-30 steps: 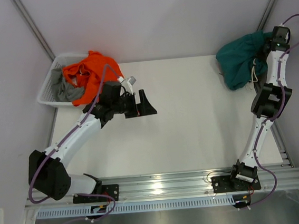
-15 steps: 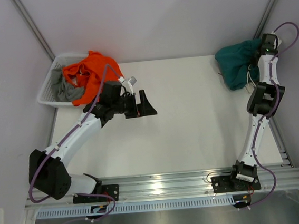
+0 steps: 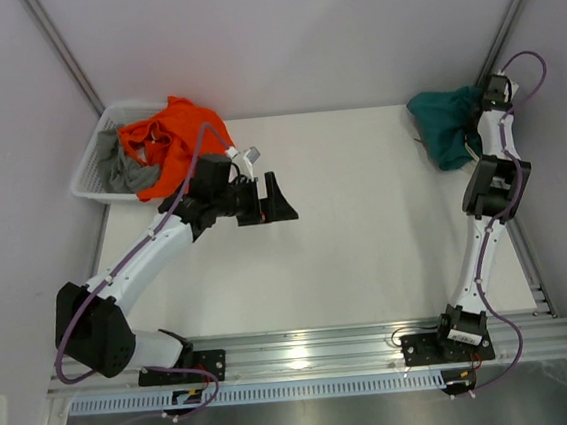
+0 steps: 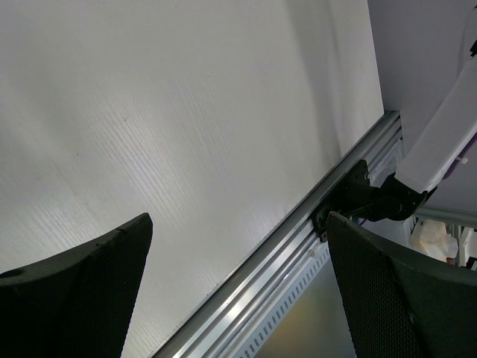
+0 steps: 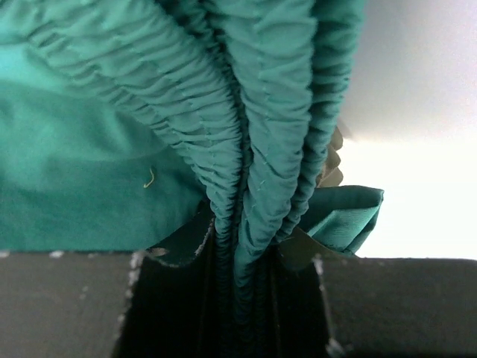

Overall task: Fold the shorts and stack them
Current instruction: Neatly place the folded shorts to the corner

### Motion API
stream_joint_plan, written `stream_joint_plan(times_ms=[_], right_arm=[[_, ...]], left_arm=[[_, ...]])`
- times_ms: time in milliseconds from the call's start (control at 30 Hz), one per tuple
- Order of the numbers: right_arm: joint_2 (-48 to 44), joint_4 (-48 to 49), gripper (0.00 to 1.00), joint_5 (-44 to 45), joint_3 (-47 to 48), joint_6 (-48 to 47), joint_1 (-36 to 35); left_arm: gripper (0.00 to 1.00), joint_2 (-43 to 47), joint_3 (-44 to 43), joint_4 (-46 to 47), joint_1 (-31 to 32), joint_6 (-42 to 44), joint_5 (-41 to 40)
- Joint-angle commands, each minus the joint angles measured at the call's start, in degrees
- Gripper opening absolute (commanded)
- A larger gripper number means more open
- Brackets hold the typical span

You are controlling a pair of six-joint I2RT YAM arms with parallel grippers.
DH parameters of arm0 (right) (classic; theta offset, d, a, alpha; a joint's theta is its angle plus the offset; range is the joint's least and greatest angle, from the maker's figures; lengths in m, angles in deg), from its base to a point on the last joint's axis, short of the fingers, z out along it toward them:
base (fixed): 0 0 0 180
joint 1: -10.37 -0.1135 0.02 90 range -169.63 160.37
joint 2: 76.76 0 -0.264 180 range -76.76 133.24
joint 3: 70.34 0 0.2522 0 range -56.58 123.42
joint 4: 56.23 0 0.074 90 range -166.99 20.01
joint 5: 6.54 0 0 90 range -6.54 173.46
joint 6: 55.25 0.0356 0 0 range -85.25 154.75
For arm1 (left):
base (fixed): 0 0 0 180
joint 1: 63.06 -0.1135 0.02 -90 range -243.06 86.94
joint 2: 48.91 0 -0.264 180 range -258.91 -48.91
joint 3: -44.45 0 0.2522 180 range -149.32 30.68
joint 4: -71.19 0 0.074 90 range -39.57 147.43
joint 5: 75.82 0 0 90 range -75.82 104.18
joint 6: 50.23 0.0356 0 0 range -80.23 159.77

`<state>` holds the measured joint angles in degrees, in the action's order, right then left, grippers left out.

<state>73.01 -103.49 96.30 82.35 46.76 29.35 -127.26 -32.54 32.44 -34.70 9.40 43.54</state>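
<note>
The right gripper (image 3: pixel 489 100) is clamped on the teal shorts (image 3: pixel 444 125) at the far right corner of the table (image 3: pixel 365 225). In the right wrist view the gathered waistband of the shorts (image 5: pixel 246 149) runs down between the closed fingers (image 5: pixel 160 313) of the gripper (image 5: pixel 242 298), pinched in several folds. The rest of the cloth hangs in a bunch to the gripper's left; whether it touches the table cannot be told.

A second ago the right arm reached higher. It has since come down, and the teal bundle has shifted right and looks tighter. The left gripper (image 3: pixel 274 198) has not moved: it hovers wide open over the left half of the table, holding nothing, its fingers (image 4: pixel 82 291) well apart.

The table is plain white, with a metal rail (image 3: pixel 317 350) along its near edge and pale walls around. A white basket (image 3: pixel 91 161) at the far left corner holds an orange cloth (image 3: pixel 170 133) and a grey cloth (image 3: pixel 124 173).
</note>
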Motion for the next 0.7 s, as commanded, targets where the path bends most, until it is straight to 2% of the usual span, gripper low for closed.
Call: stream_joint_plan(times_ms=[0, 200, 233, 333, 533, 667], right_arm=[[0.6, -5.1, 0.03, 0.2, -2.3, -4.2, -3.5], [1.7, -8.4, 0.07, 3.1, -0.3, -4.2, -6.6], [2.1, -9.6, 0.25, 3.8, 0.4, -2.5, -6.0], [1.2, -9.7, 0.56, 3.2, 0.5, -1.8, -4.8], [-4.9, -8.5, 0.74, 5.5, 1.9, -3.0, -2.5], [-10.2, -8.3, 0.79, 5.4, 1.3, -2.5, -0.3]], left_arm=[[0.99, -0.8, -1.9, 0.9, 0.3, 0.4, 2.0], [0.99, -1.1, -2.9, 0.6, 0.3, 0.3, 1.8], [0.99, -0.9, -2.8, 0.6, 0.3, 0.4, 1.8], [0.99, -0.3, -2.5, 0.0, 0.3, 0.7, 1.6], [0.99, -0.1, -2.8, -0.1, 0.3, 0.6, 1.8], [0.99, -0.7, -4.6, -0.5, 0.4, 0.6, 2.1]])
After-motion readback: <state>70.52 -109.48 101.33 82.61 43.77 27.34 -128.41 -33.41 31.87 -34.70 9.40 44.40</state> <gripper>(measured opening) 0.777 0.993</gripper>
